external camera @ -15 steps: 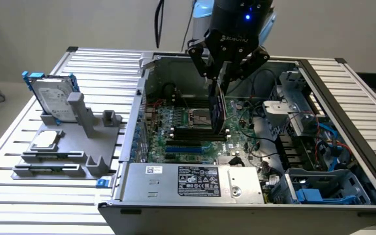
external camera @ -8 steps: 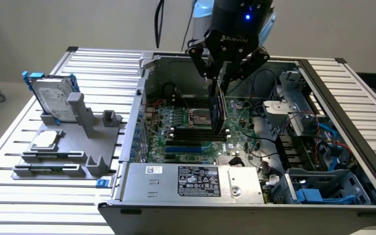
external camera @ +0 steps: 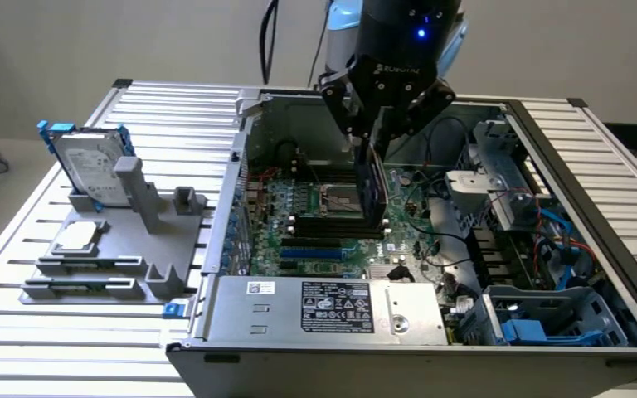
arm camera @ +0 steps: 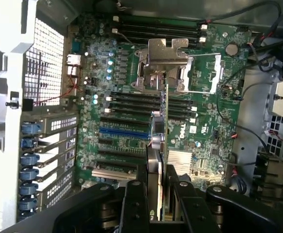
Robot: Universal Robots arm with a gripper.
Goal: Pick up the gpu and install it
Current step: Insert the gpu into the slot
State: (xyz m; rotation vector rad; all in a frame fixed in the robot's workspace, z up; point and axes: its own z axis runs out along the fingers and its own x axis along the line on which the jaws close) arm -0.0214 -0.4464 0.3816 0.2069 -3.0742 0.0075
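Slatted metal table (external camera: 175, 104) bears an open computer case (external camera: 407, 373), where the gripper (external camera: 376, 137) hangs over the motherboard (external camera: 302, 207), its fingers pinched narrow on the gpu (external camera: 377, 186), held edge-down. Pickup looks done; seating appears not yet finished. The wrist view shows the card's thin edge between the fingers (arm camera: 134, 204), just beside a blue slot (arm camera: 124, 131); the exterior view takes in the hard drive (external camera: 86, 162) on a grey stand (external camera: 147, 207) beside the case.

A glossy black cylindrical wrist (external camera: 391, 33) with a small blue light (external camera: 420, 34) and pale blue joint cap (external camera: 344, 15) tops a black gripper (external camera: 376, 153) bearing white lettering (external camera: 396, 70) and jointed linkage fingers (arm camera: 134, 208), black cables (external camera: 268, 41) alongside.
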